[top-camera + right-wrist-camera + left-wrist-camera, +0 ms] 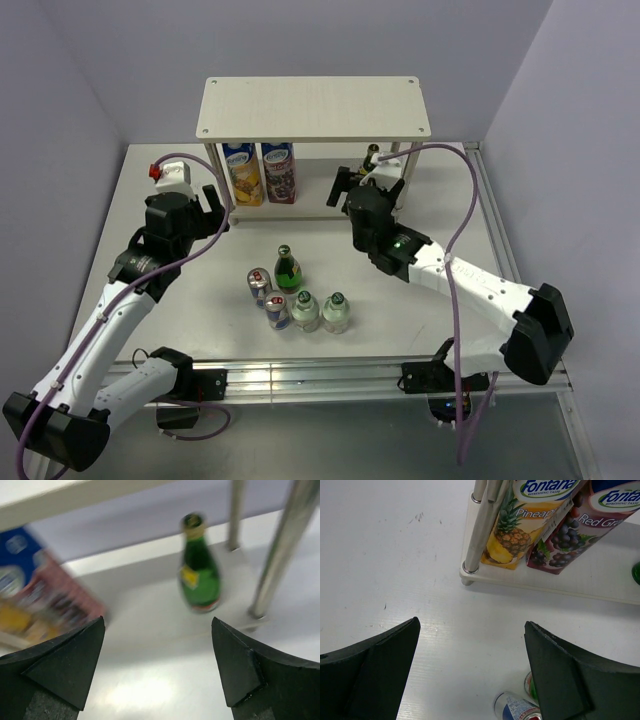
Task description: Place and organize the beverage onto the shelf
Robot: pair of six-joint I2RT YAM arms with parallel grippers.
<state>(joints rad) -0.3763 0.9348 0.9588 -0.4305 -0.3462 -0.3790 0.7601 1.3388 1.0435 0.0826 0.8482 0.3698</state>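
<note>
The shelf stands at the back of the table. One dark green bottle stands upright on its lower board near the right legs; it also shows in the top view. My right gripper is open and empty just in front of that board, apart from the bottle. On the table stand the other green bottle, two blue-and-silver cans and two clear bottles. My left gripper is open and empty, by the shelf's front left leg, above bare table.
Two juice cartons, pineapple and red grape, stand on the left half of the lower board. The shelf's thin metal legs flank the right end. The top board is bare. Walls close the table at back and sides.
</note>
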